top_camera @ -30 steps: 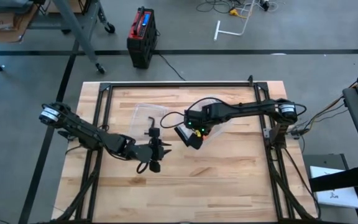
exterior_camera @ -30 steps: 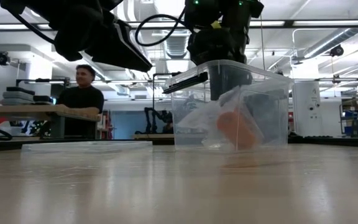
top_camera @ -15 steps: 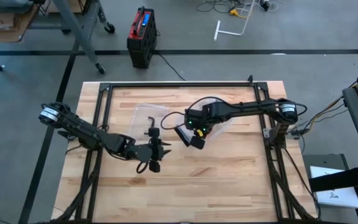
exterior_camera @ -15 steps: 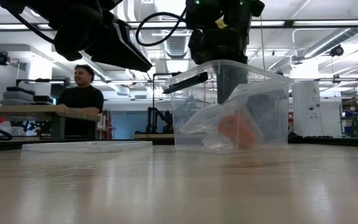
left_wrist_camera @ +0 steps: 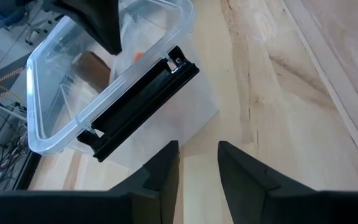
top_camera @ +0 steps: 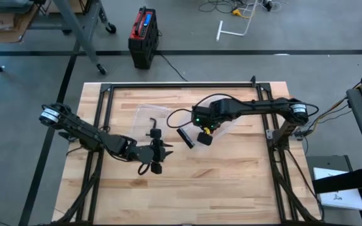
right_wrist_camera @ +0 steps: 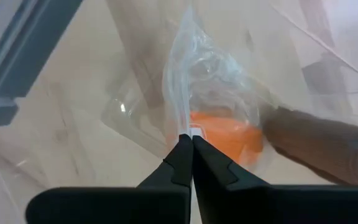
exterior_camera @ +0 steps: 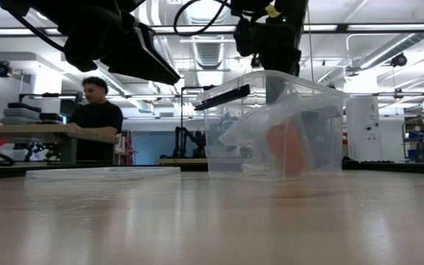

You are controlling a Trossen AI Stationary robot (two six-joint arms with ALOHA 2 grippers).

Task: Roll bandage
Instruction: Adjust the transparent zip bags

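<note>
Clear plastic bag with orange roll pinched by right gripper inside transparent box, left gripper slightly apart at eight o'clock on wooden worktop.

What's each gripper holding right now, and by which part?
Right gripper is shut on the clear plastic bag, pinching its thin top edge inside the clear bin; the bag holds an orange roll. Left gripper holds nothing.

Your right arm reaches in from the right side, wrist angled downward, and the right gripper has its fingers pressed fully together. Your left arm extends low from the left side; the left gripper shows a narrow gap between its fingers.
</note>
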